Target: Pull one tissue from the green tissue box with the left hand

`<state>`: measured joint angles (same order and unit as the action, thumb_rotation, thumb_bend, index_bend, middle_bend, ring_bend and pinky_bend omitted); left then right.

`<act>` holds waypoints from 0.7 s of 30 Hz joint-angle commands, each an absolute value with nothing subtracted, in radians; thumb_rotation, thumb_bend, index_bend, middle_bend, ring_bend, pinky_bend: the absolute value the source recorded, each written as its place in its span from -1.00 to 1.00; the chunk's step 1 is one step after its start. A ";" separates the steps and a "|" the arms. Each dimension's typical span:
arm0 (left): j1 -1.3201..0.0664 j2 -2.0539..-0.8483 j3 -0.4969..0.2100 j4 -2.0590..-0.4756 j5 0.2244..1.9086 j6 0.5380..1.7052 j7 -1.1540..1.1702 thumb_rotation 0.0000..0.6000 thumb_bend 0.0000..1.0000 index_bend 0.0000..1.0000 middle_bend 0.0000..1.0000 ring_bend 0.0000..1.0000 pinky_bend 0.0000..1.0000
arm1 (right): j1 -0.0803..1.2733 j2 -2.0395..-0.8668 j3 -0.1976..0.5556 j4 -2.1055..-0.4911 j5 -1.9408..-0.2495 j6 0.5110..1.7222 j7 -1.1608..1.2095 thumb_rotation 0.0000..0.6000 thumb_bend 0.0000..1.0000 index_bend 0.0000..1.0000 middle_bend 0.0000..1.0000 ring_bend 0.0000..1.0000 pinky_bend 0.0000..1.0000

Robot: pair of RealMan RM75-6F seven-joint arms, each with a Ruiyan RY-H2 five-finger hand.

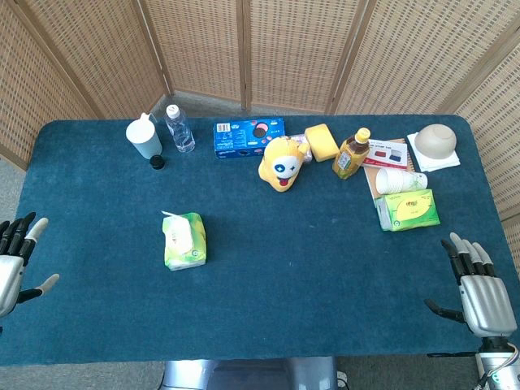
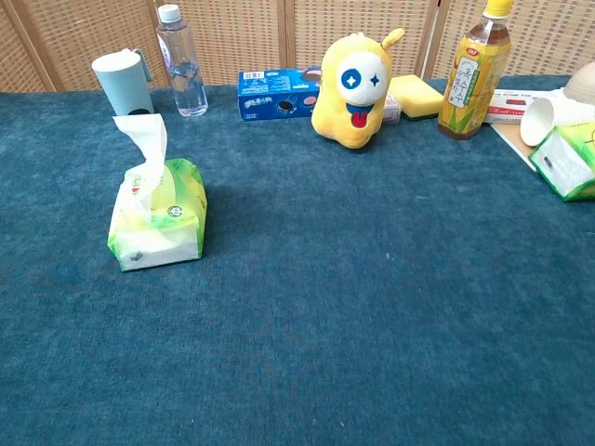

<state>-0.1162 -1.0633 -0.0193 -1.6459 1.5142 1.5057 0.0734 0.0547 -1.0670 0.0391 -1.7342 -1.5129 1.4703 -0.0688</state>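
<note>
Head view is showing the task not yet begun: the green tissue box (image 1: 184, 241) is sitting on the bench (image 1: 292, 268) left of centre, one tissue (image 2: 144, 149) sticking up. Left robot hand (image 1: 15, 260) and right robot hand (image 1: 479, 288) are hovering spread, holding nothing, well apart from it.

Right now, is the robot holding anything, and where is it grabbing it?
Nothing is held. The left hand and right hand are open at the table edge, away from the green tissue box.

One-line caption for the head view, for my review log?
Both hands, left and right, hover open at the table's near edge; a tissue sticks up from the untouched green pack.
</note>
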 commanded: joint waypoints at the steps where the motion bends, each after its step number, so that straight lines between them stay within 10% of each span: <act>1: -0.124 -1.054 -0.021 -1.642 1.505 1.483 0.060 1.00 -0.72 -1.00 -1.00 -1.00 -1.00 | 0.055 -1.066 0.040 -1.734 -1.509 1.470 -0.068 0.83 -1.00 -1.00 -1.00 -1.00 -1.00; 21: -0.429 -1.180 -0.138 -1.740 1.462 1.139 0.359 1.00 -0.69 -1.00 -1.00 -1.00 -1.00 | 0.055 -1.052 0.039 -1.739 -1.515 1.470 -0.042 0.83 -1.00 -1.00 -1.00 -1.00 -1.00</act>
<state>-0.3812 -1.1386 -0.1101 -1.7266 1.4861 1.1875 0.3008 0.0550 -1.0535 0.0384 -1.7395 -1.5161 1.4698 -0.0444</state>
